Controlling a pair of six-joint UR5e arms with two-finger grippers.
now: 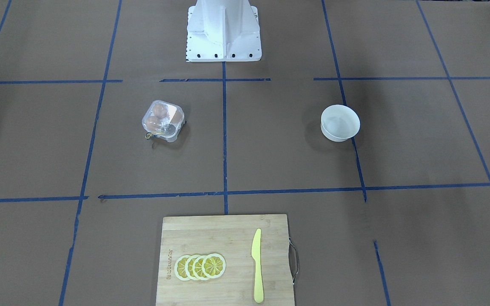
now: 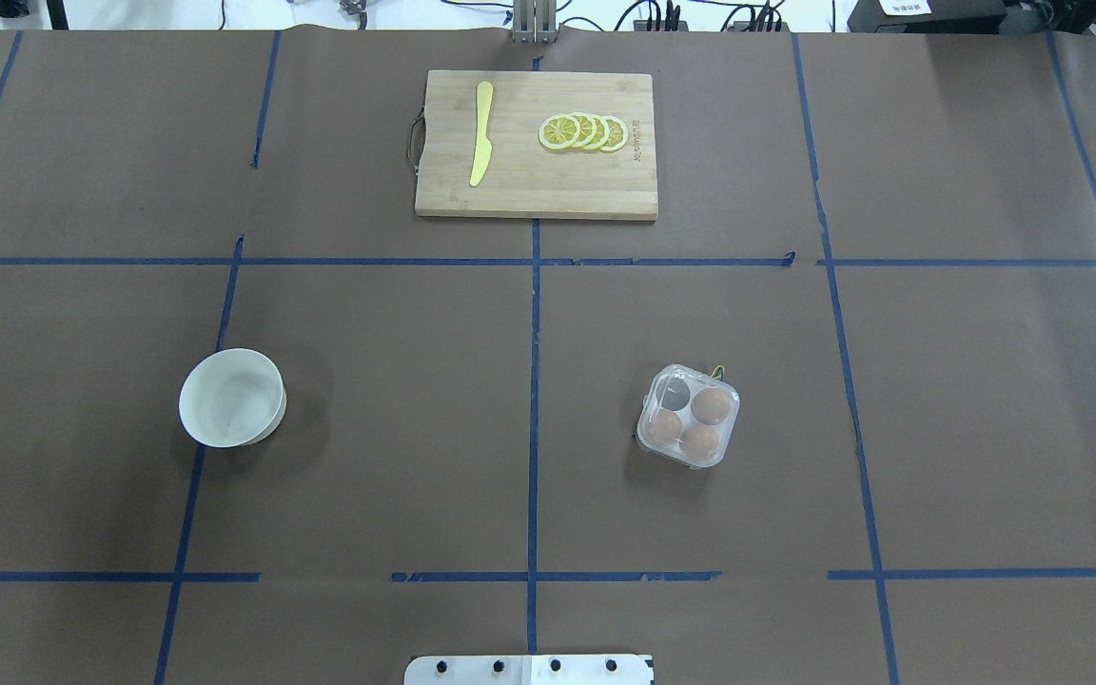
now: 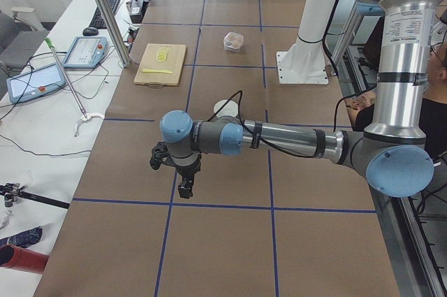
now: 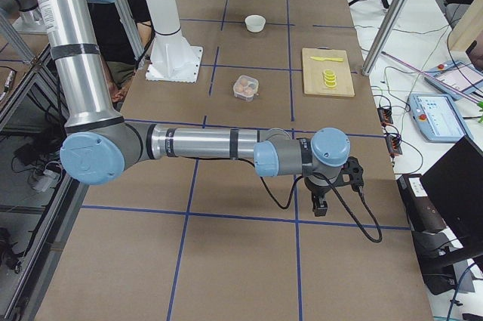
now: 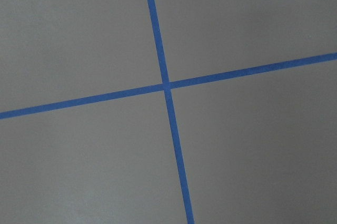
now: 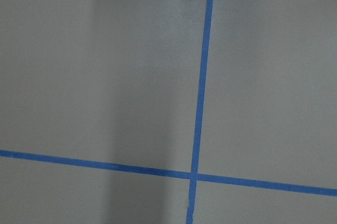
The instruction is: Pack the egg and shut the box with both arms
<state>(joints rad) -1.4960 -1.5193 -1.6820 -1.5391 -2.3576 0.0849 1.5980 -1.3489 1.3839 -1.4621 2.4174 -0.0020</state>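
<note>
Box (image 2: 688, 416), clear four-cell, lid apparently down, standing on the right half of the table (image 2: 415, 428) with three eggs (image 2: 711, 406) seated and one cell bare; white bowl (image 2: 232, 397) well apart leftward; left gripper (image 3: 184, 189) and right gripper (image 4: 320, 210) hang over opposite table ends, presumably to leave the workspace free, fingers spread wide open.

Little print in view, none of it readable.
A short burned-in mark (image 1: 169, 263) is seen along one short edge of the board (image 1: 228, 238), but its letters cannot be made out in the front or the overhead view. A white printed label (image 3: 408, 28) is carried on the upright tube of the left arm (image 3: 401, 80), and a second label (image 4: 48, 8) on the right arm (image 4: 75, 57); the print on both is too small to be read.
</note>
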